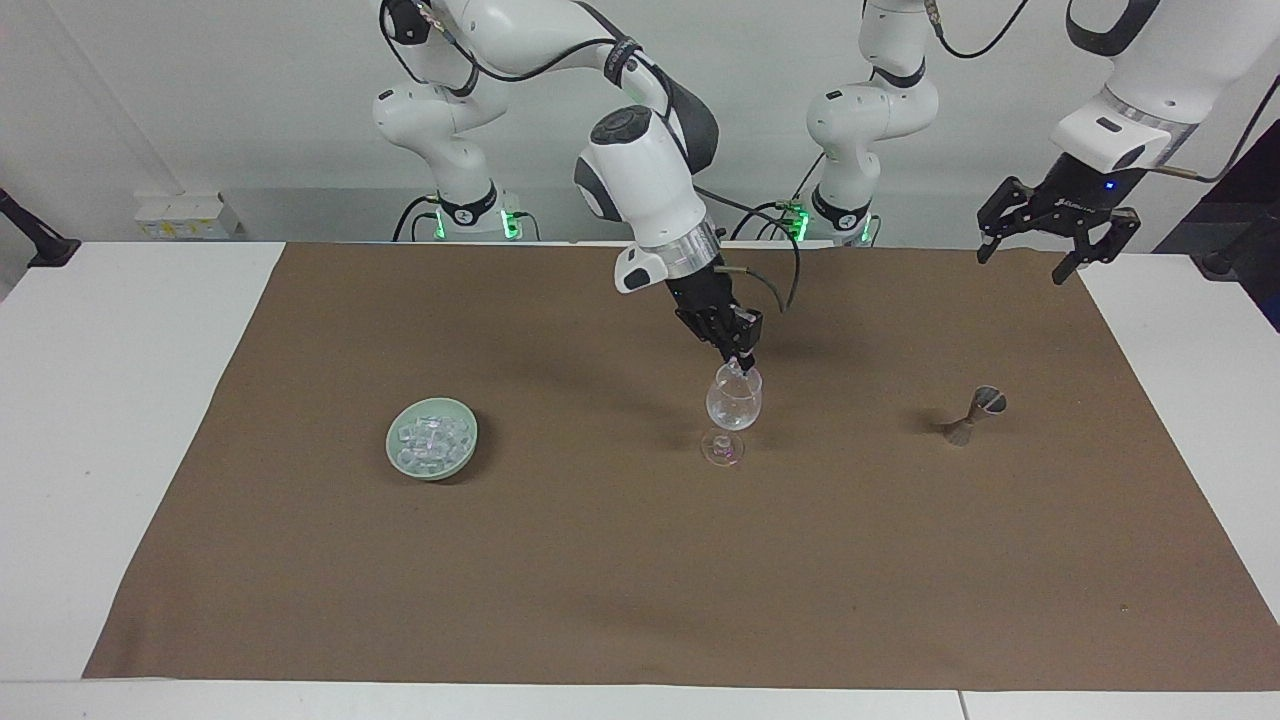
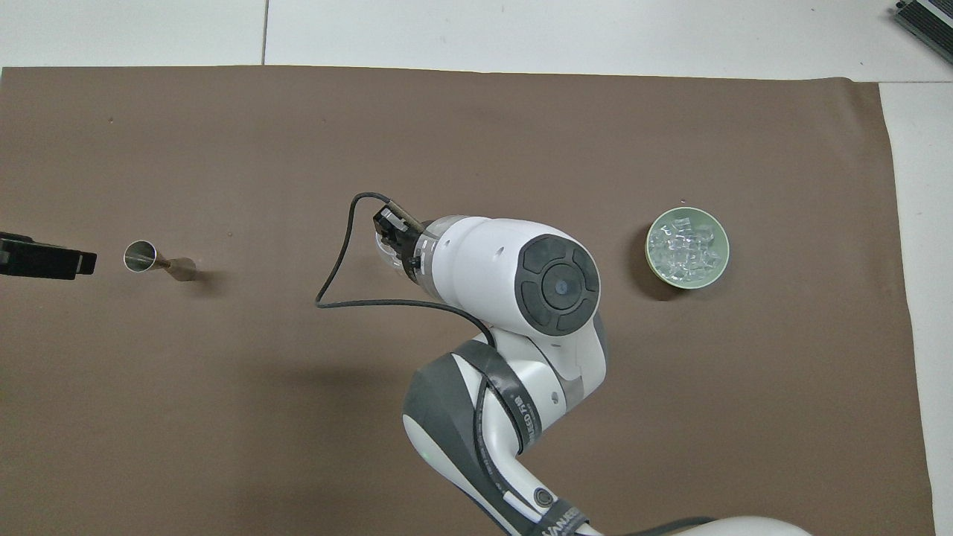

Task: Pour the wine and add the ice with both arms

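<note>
Across the middle of the facing view a brown cloth [image 1: 640, 560] is spread over the white table [image 1: 120, 400], and the right gripper [image 1: 741, 360] is lowered from the upper centre to the rim of the stemmed glass [image 1: 733, 405], its fingers pinched together on what appears to be an ice cube. At the upper right the left gripper [image 1: 1048, 232] is held high with its fingers spread, above the metal jigger [image 1: 975, 414] at centre right. Toward centre left, the ice [image 1: 431, 438] is heaped in the pale green bowl [image 1: 405, 461].
</note>
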Available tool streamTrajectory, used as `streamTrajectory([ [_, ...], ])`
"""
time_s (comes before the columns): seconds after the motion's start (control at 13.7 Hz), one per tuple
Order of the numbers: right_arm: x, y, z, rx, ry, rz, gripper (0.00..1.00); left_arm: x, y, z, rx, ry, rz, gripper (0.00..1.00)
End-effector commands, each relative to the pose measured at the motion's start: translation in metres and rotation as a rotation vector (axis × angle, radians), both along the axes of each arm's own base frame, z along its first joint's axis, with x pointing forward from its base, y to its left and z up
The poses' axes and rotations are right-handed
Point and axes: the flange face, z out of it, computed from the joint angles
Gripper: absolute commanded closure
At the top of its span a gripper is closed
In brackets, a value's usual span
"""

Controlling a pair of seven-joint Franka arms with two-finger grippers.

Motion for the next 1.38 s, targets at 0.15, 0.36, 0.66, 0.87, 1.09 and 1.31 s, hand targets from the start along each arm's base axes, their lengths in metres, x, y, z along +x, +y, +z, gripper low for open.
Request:
streamTrajectory([
  [0.15, 0.001, -0.003, 0.001, -0.004, -0.025, -0.001, 0.3, -0.021, -0.019, -0.017, 0.077, 0.089, 0.167, 0.0],
  [0.36, 0.002, -0.002, 0.004, 0.004, -0.035, -0.006, 0.14, -0.019, -0.027, 0.0, 0.064, 0.057, 0.155, 0.0],
  [0.66, 0.007, -0.001, 0.014, 0.045, -0.103, -0.022, 0.01, -0.017, -0.026, 0.006, 0.064, 0.058, 0.152, 0.0],
  [0.87, 0.008, -0.002, 0.018, 0.022, -0.13, -0.007, 0.0, -0.009, -0.011, 0.004, 0.061, 0.076, 0.169, 0.0],
  [1.09, 0.015, -0.012, 0.032, 0.02, -0.157, -0.017, 0.0, -0.006, -0.008, 0.0, 0.054, 0.09, 0.168, 0.0],
  [1.31, 0.019, -0.031, 0.045, -0.026, -0.189, -0.018, 0.0, 0.0, -0.004, 0.012, 0.044, 0.063, 0.129, 0.0],
])
